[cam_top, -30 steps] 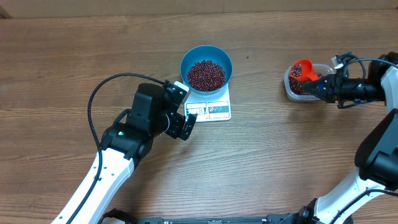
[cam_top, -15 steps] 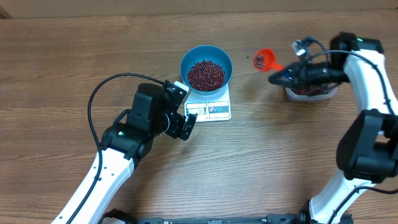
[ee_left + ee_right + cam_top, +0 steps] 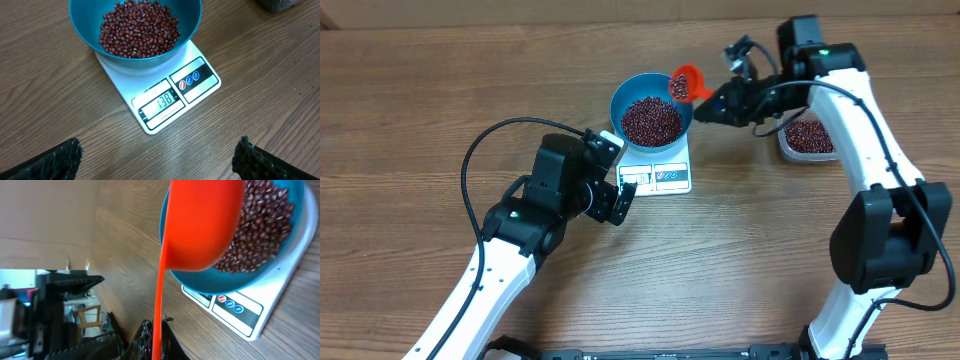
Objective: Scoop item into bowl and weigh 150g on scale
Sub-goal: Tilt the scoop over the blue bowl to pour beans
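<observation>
The blue bowl [image 3: 618, 98] sits on the white scale [image 3: 670, 177] at upper centre of the counter [image 3: 770, 250]. This way the dark red beans [image 3: 651, 120] heaped inside it register on the display, which faces the lower edge of the frame and reads 138 in the left wrist view.

The right hand [image 3: 715, 103] is clamped on the handle of an orange scoop [image 3: 685, 82]. It holds the cup just over the bowl's upper right rim, and a few beans show inside it. The cup looks tipped toward the bowl, presumably so the beans fall onto the heap. To the right, the clear tub [image 3: 786, 145] of spare beans lies under that arm.

The left hand [image 3: 616, 178] hangs with fingers wide apart just left of the scale and holds nothing. Its camera is aimed at the display, so the reading can be watched. Judging by that reading, only a small top-up is needed, so a gentle, partial tip seems wise.
</observation>
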`<state>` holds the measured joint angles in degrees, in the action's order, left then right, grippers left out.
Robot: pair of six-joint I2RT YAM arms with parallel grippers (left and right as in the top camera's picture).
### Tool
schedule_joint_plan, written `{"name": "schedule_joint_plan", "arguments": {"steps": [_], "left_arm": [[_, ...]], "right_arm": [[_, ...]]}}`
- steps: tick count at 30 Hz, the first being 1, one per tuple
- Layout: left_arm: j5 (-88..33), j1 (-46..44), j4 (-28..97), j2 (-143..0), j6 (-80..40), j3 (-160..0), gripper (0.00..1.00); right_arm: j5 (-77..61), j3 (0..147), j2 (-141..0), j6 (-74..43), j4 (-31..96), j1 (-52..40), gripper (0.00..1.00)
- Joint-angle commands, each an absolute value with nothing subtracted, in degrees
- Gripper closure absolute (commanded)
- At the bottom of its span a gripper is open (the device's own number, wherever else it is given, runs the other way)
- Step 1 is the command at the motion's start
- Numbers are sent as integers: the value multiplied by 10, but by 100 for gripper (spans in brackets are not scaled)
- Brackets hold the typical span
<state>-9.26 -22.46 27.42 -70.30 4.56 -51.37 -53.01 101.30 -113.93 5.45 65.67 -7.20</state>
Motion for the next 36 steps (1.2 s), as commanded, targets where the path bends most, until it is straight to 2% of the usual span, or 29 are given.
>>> {"name": "schedule_joint_plan", "arguments": {"steps": [1, 22, 36], "left_arm": [[-99, -221, 272, -704, 50, -522, 1], [-99, -221, 272, -704, 50, -522, 0], [-99, -221, 272, -704, 50, -522, 1]], "right_arm": [[-484, 1032, -1115, 12, 648, -92, 96], [-210, 1074, -1115, -46, 649, -192, 96], [-93, 1074, -1115, -45, 648, -235, 96]]}}
